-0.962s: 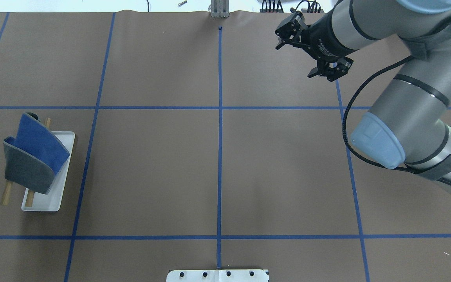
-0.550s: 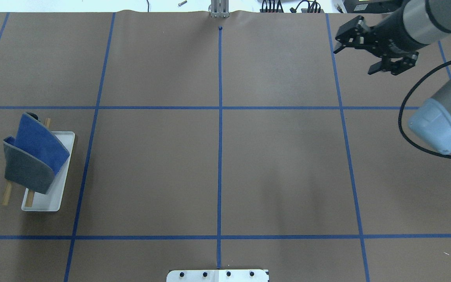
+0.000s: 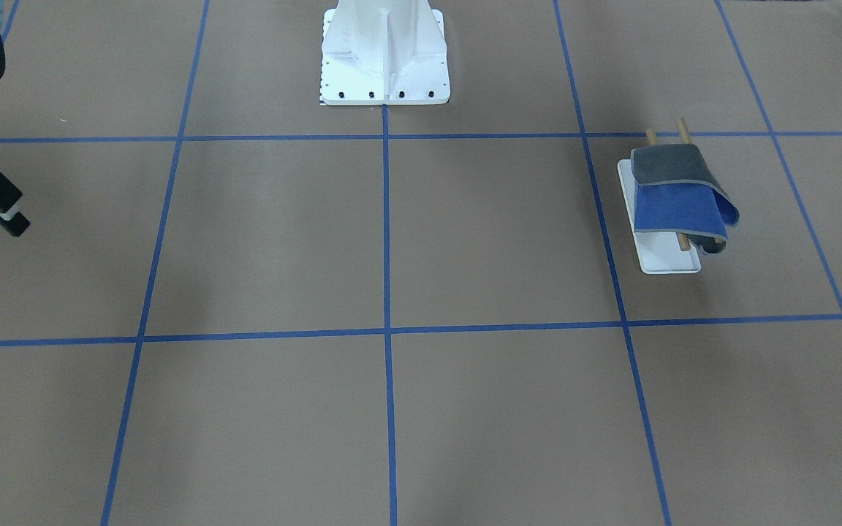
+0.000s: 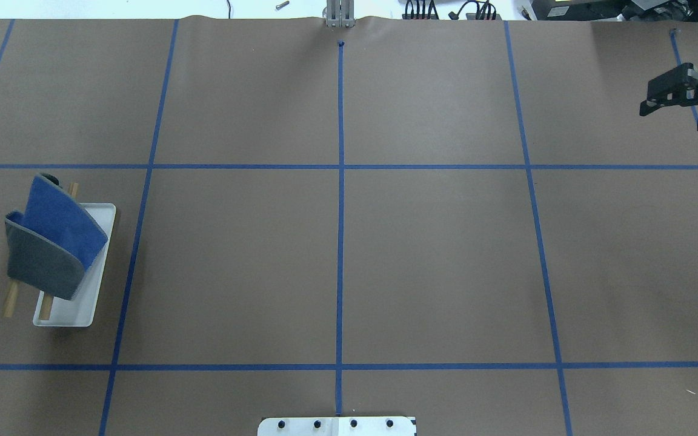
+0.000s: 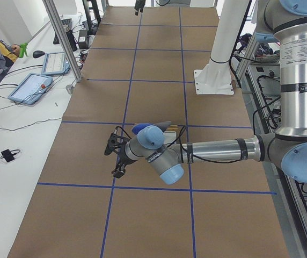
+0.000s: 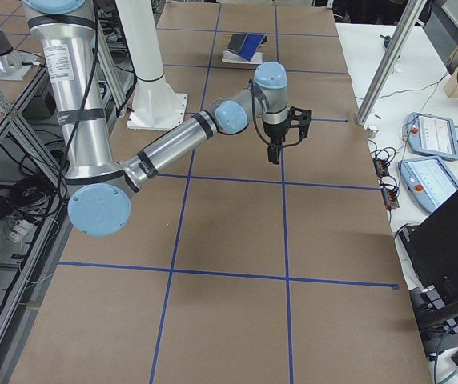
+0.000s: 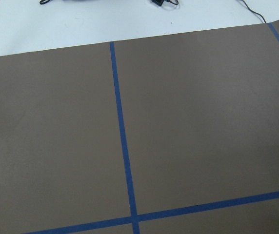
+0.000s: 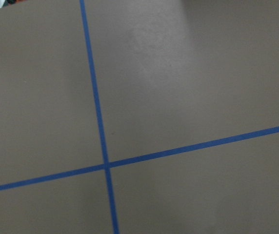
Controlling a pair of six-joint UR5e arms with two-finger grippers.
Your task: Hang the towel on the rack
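Right gripper: jaws spread, pinching nothing, moving, well apart from the rack, probably because nothing there needs holding. Left gripper shows only in the left side view, its jaws wide open. It hangs near the rack, apart from it. Towel is draped over both of the rack's rods, grey face outward and a blue flap turned up, held by its own weight. Hang looks finished.
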